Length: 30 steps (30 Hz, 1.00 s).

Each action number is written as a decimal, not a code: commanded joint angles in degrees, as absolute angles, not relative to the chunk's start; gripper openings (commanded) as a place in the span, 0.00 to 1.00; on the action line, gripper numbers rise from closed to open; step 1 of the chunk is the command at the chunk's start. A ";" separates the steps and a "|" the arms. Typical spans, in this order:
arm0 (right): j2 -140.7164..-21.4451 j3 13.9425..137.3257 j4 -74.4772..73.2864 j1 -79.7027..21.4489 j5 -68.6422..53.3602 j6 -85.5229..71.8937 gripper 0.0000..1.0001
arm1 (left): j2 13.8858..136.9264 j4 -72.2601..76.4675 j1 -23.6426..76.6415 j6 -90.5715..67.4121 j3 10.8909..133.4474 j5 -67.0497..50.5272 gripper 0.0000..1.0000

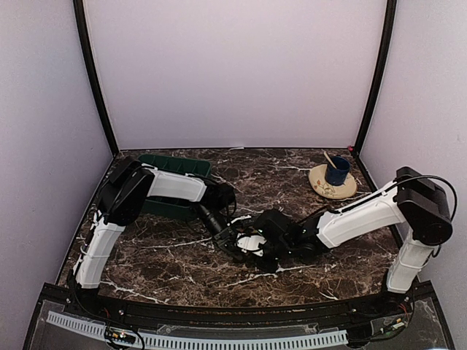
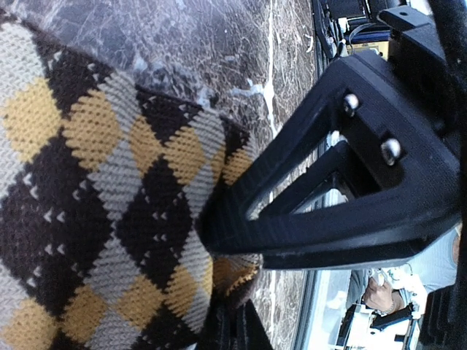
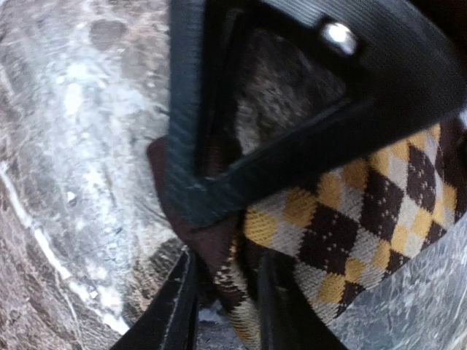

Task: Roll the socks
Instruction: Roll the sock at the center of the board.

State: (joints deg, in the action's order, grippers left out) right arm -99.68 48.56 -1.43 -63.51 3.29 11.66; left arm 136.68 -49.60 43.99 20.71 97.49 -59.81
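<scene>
A: Where's the sock?
B: Mid marble table (image 1: 160, 255), nearer the robot than the green tray (image 1: 175, 164). It's the checkered sock (image 2: 87, 219), bunched.
A: Grippers?
B: Left gripper (image 2: 219, 277) is pressed together, pinching its fabric. Right gripper (image 3: 211, 251) straddles a folded edge; clamped or not, can't tell.

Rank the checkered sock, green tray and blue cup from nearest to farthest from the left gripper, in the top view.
1. checkered sock, held by the left gripper
2. green tray, back left
3. blue cup, back right
</scene>
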 commanded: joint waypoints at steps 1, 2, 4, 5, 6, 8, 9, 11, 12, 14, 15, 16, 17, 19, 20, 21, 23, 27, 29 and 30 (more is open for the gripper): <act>-101.65 50.72 -4.40 -62.30 0.35 10.61 0.20 | 136.97 -50.89 43.64 21.11 98.64 -59.49 0.00; -101.83 51.00 -4.85 -62.17 0.02 10.52 0.17 | 136.97 -50.88 43.64 21.02 98.68 -59.46 0.00; -102.06 51.41 -5.64 -61.91 -0.92 10.15 0.12 | 136.99 -50.81 43.52 20.73 98.94 -59.03 0.00; -102.12 51.58 -6.03 -61.75 -1.51 9.93 0.11 | 137.02 -50.68 43.51 20.38 98.99 -58.89 0.00; -102.25 51.74 -6.50 -61.58 -1.98 9.81 0.10 | 137.02 -50.65 43.43 20.05 99.09 -58.83 0.00; -102.43 51.93 -7.40 -61.15 -3.14 9.33 0.08 | 136.98 -50.78 43.34 19.79 99.48 -58.67 0.05; -102.52 52.07 -7.75 -60.90 -3.90 9.17 0.07 | 136.92 -50.96 43.18 19.68 99.62 -58.63 0.07; -102.44 52.15 -8.27 -60.34 -5.45 8.62 0.06 | 136.76 -51.10 43.04 19.32 99.86 -58.50 0.11; -102.43 52.17 -8.48 -60.03 -6.35 8.35 0.06 | 136.71 -51.21 42.94 19.17 99.92 -58.39 0.14; -102.67 52.28 -8.98 -59.30 -8.36 7.83 0.05 | 136.43 -51.40 42.74 18.79 100.02 -58.16 0.20; -102.80 52.37 -9.30 -58.95 -9.29 7.64 0.05 | 136.30 -51.48 42.65 18.70 99.94 -58.10 0.21; -102.91 52.50 -9.46 -58.63 -10.19 7.52 0.05 | 136.02 -51.39 42.49 18.67 99.75 -58.34 0.22; -103.08 52.55 -9.61 -58.34 -10.99 7.43 0.05 | 135.67 -51.24 42.41 18.64 99.60 -58.40 0.22; -103.29 52.65 -9.58 -57.75 -12.28 7.18 0.05 | 134.66 -50.16 42.14 17.90 98.55 -58.45 0.23; -103.38 52.71 -9.58 -57.47 -12.78 7.06 0.05 | 134.08 -49.34 41.97 17.48 98.03 -58.38 0.23; -103.44 52.82 -9.67 -57.29 -13.47 6.91 0.05 | 133.31 -48.32 41.75 16.85 97.34 -58.36 0.23; -103.74 52.95 -9.86 -56.93 -14.27 6.69 0.05 | 131.90 -46.01 41.30 15.53 95.76 -58.51 0.23; -103.97 53.25 -10.15 -56.31 -15.93 6.18 0.05 | 128.59 -40.30 40.08 12.10 92.39 -58.53 0.25; -104.13 53.31 -10.26 -55.89 -16.84 5.87 0.05 | 126.56 -37.47 39.55 10.49 90.63 -58.62 0.26; -104.19 53.25 -10.17 -55.76 -17.14 5.70 0.05 | 125.80 -36.23 39.36 9.75 90.01 -58.69 0.26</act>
